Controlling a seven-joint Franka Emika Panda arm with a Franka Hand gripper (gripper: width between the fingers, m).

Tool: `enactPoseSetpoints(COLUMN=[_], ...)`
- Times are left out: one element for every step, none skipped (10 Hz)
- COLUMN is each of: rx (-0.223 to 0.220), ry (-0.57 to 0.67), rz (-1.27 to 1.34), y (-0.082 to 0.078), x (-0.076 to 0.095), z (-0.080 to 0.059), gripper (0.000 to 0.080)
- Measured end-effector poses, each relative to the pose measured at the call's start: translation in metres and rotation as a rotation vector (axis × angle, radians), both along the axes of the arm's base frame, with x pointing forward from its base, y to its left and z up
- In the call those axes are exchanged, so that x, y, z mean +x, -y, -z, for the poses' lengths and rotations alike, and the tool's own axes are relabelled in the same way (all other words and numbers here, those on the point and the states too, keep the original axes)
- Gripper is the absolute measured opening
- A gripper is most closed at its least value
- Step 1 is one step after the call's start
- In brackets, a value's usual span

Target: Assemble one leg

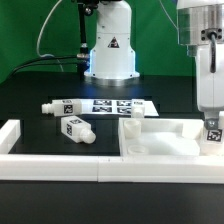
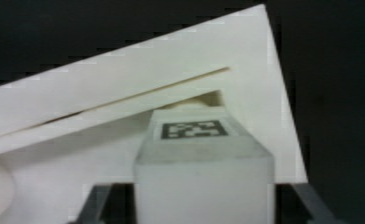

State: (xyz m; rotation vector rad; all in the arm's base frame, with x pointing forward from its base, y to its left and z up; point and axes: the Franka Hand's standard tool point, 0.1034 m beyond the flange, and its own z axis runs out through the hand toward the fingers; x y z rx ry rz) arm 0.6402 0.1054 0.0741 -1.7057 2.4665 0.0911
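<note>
My gripper (image 1: 209,105) hangs at the exterior view's right, shut on a white leg (image 1: 212,130) that it holds upright, tag facing out. The leg's lower end is at the right edge of the large flat white panel (image 1: 160,138). In the wrist view the leg (image 2: 200,150) fills the space between my dark fingers (image 2: 111,203), with its tagged end toward the panel (image 2: 143,95) below. I cannot tell whether the leg touches the panel. Two more legs lie on the black table at the exterior view's left, one further back (image 1: 62,106) and one nearer (image 1: 76,128).
The marker board (image 1: 120,104) lies in front of the robot base (image 1: 109,55). A low white wall (image 1: 60,165) runs along the table's front and turns back at the left (image 1: 10,132). A small white bump (image 1: 131,113) stands at the panel's back left corner.
</note>
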Motion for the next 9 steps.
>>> enactPoseSetpoints(rx=[-0.002,-0.003,-0.003,0.000,0.007,0.018,0.023,0.019,0.018], ry=[0.001,0.002,0.004,0.017,0.037,0.063,0.079,0.072,0.070], rz=[0.014,-0.005,-0.012,-0.030,-0.077,-0.114,-0.120,-0.120,-0.123], y=[0.000,0.000,-0.001,-0.003,-0.006,-0.009,-0.009,-0.008,-0.009], x=[0.000,0.000,0.000,0.002,0.006,0.010,0.009,0.007,0.008], z=[0.000,0.000,-0.001,-0.008,-0.026,-0.050,-0.063,-0.056,-0.054], gripper=[0.0291,0.0318,0.0318,0.0493,0.0493,0.0615,0.0639,0.0639,0.0648])
